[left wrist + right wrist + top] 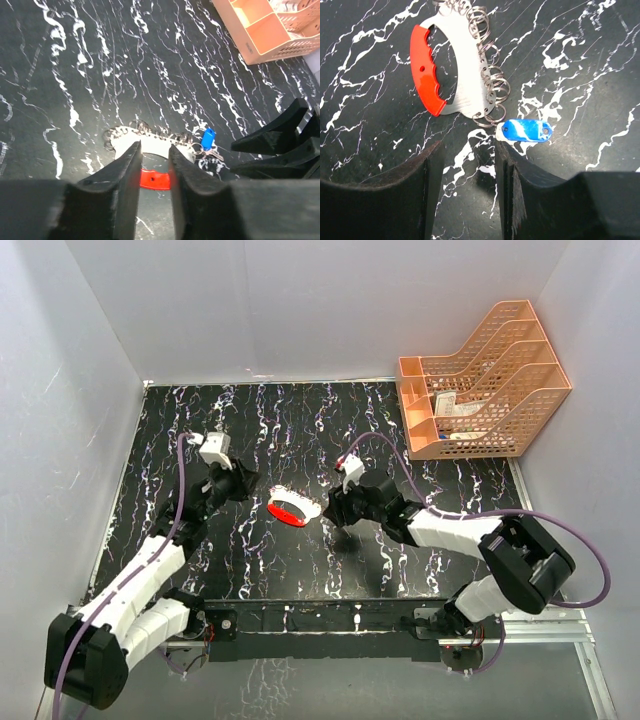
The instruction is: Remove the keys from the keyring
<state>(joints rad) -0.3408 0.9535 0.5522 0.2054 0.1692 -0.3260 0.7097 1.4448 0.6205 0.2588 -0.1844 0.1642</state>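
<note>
The keyring (pixel 293 508) is a flat oval loop, red on one side and white-grey on the other, lying on the black marbled table between my two grippers. Several small wire rings (pixel 490 75) hang along its white edge. The key (pixel 526 130) has a blue head and hangs on the end ring; its silvery blade (pixel 216 156) shows in the left wrist view. My left gripper (pixel 154 149) is slightly open, its tips over the white part and the red part (pixel 155 179) showing in the gap. My right gripper (pixel 469 150) is open and empty, its right finger (pixel 507 165) close to the blue key.
An orange mesh file tray (pixel 485 380) stands at the back right, on the mat, and shows in the left wrist view (pixel 260 30). White walls close in the table on the left, back and right. My right gripper's fingers (pixel 275 137) lie close beside the key.
</note>
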